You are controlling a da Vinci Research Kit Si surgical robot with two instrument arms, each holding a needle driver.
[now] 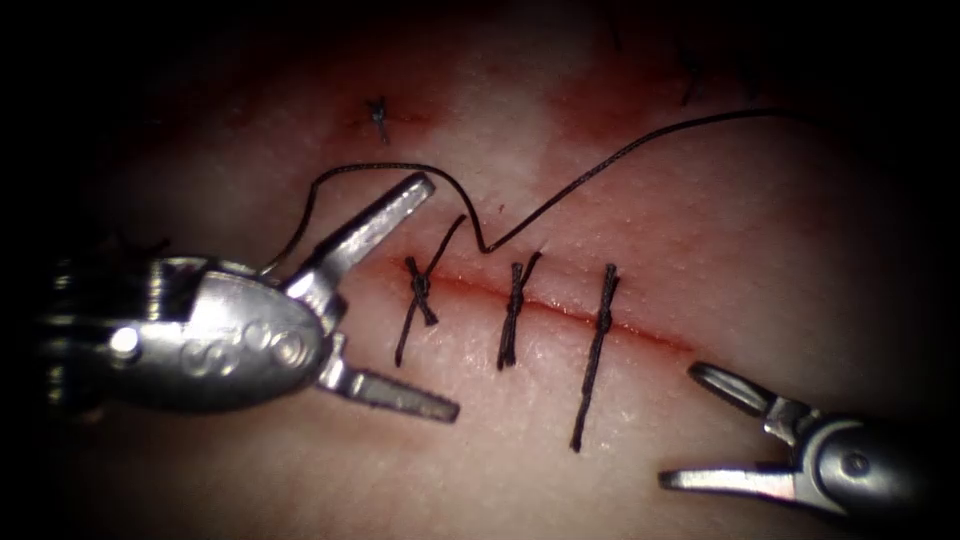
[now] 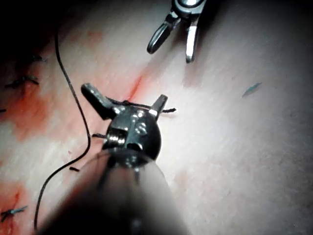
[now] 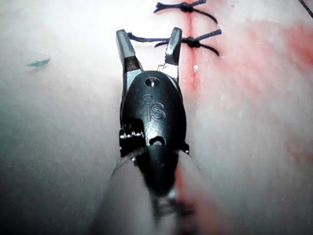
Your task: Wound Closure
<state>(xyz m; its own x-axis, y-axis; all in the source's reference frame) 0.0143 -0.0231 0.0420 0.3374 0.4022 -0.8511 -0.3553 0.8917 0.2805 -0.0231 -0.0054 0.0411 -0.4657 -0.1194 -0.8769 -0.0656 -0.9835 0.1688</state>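
Endoscope view: left tool (image 1: 405,300) at left of frame, jaws spread wide, grasping nothing, beside the leftmost of three knotted stitches (image 1: 513,312) across the cut (image 1: 560,310) in the tissue (image 1: 700,250). Loose thread (image 1: 600,165) running from near the leftmost stitch toward upper right. Right tool (image 1: 690,425) at lower right, jaws apart, empty.

Left wrist view: left tool (image 2: 124,100) released over a stitch.

Right wrist view: right tool (image 3: 148,41) unclenched, near two stitches.

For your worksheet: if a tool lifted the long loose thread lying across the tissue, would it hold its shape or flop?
Probably flop: the thread lies in loose curves on the tissue. Likely very light, being so thin. Both the left tool and right tool are open, holding nothing.
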